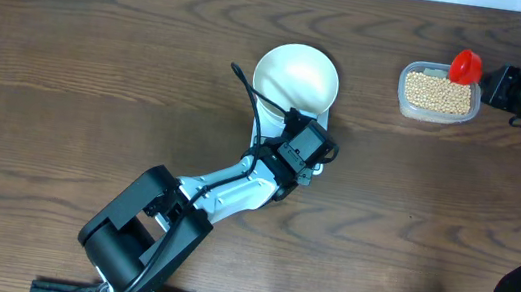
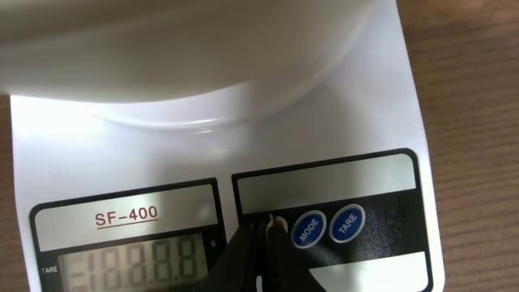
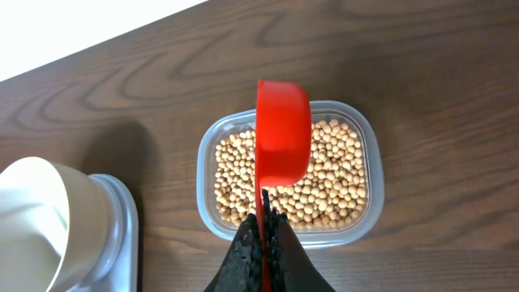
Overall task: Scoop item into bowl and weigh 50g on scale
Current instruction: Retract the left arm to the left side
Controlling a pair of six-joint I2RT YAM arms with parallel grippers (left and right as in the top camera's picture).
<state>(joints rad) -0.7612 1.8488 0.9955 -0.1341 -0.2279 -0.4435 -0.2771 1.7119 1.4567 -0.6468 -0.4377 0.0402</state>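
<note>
- table [image 1: 70, 60]: dark wood-grain top, matt with a faint sheen.
- bowl [image 1: 295, 75]: white, smooth, glossy; ceramic or plastic, cannot tell.
- scale [image 2: 324, 122]: white glossy plastic, mirrors the bowl's underside.
- tub [image 3: 373, 154]: clear thin plastic.
- scoop [image 3: 282, 130]: red plastic, smooth, satin.
- beans [image 3: 340, 174]: tan, smooth-skinned, matt.

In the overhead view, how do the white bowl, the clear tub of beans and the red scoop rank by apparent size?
Largest: white bowl, though it sits raised on the scale, nearer the camera.
Next: clear tub, slightly smaller.
Smallest: red scoop, clearly.
</note>
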